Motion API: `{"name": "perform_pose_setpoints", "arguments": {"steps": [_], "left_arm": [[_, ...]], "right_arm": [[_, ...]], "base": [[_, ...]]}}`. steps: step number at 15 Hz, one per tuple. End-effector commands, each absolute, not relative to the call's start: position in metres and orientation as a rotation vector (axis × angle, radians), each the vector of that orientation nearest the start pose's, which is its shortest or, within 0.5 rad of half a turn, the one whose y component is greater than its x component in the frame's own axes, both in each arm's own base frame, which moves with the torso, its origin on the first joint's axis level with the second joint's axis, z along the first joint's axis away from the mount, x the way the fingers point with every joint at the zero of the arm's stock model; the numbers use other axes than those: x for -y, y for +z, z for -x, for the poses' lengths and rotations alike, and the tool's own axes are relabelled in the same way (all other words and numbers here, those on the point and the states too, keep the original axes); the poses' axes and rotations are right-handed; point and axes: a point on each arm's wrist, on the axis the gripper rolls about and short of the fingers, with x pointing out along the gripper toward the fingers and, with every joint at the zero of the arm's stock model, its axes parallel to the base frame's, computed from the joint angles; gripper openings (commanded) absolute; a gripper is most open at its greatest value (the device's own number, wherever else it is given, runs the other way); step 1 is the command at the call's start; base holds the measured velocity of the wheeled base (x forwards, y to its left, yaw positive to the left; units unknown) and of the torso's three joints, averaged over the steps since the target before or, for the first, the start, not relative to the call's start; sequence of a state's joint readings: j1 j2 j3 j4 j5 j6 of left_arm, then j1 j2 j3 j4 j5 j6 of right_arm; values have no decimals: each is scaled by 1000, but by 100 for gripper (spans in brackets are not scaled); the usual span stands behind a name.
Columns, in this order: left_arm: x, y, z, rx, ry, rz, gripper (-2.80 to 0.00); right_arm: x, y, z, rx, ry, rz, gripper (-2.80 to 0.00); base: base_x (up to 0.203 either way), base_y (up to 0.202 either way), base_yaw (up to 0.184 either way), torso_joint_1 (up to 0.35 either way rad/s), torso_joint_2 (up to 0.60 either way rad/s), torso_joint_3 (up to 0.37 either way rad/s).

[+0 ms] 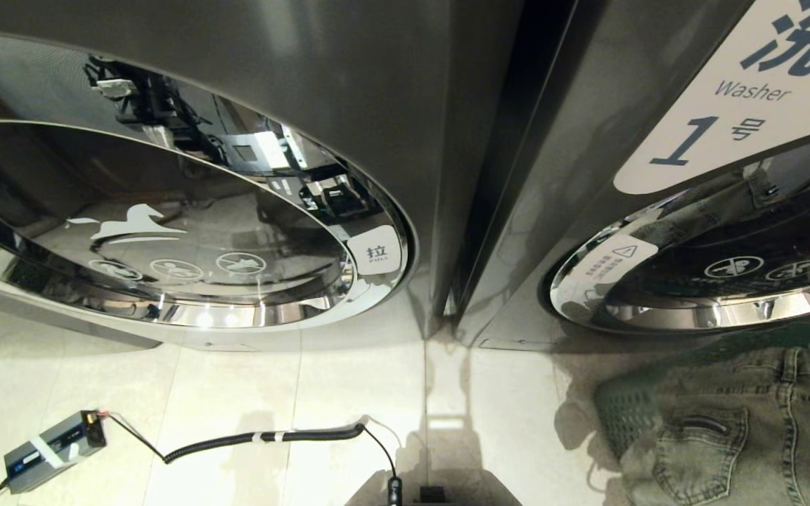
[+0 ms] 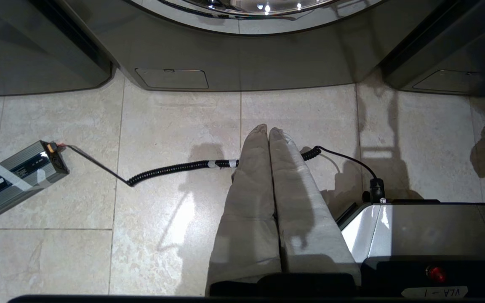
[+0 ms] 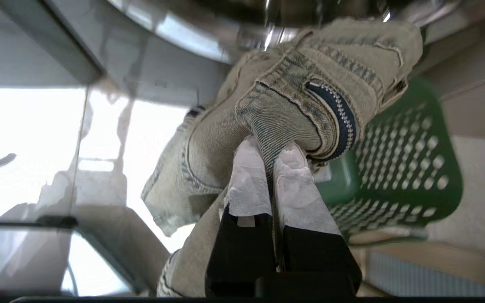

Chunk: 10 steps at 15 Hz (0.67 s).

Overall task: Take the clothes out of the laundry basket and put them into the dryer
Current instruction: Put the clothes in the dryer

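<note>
- The right gripper (image 3: 270,153) has its fingers clamped on a fold of faded jeans (image 3: 293,92), centre of the right wrist frame.
- The laundry basket (image 1: 619,407) sits at the head frame's lower right, jeans draped over it.
- The left gripper (image 2: 267,131), fingers pressed together and empty, hangs over the tiled floor (image 2: 175,118).

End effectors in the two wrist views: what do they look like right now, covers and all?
The left end effector has two long tapering fingers sheathed in pale grey-beige fabric with visible seams, rising from a black base. The right end effector has shorter-looking fingertips wrapped in wrinkled whitish covering, mounted on black angular blocks. No cables or markings show on either.
</note>
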<state>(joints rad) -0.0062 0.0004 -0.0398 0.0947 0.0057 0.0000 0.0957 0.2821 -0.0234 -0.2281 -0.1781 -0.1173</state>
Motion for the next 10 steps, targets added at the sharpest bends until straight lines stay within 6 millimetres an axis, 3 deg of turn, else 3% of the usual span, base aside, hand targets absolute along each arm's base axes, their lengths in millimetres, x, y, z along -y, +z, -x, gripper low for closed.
{"name": "perform_pose_setpoints", "arguments": {"steps": [1, 6, 10], "left_arm": [[0, 77, 26, -55, 0, 0, -280], [0, 77, 26, -55, 0, 0, -280], [0, 77, 26, -55, 0, 0, -280]], "right_arm": [[4, 98, -2, -90, -74, 123, -280], [1, 90, 0, -149, -46, 104, -280], [0, 79, 19, -28, -2, 116, -280]], "base": [[0, 0, 0, 0, 0, 0], [0, 0, 0, 0, 0, 0], [0, 0, 0, 0, 0, 0]]}}
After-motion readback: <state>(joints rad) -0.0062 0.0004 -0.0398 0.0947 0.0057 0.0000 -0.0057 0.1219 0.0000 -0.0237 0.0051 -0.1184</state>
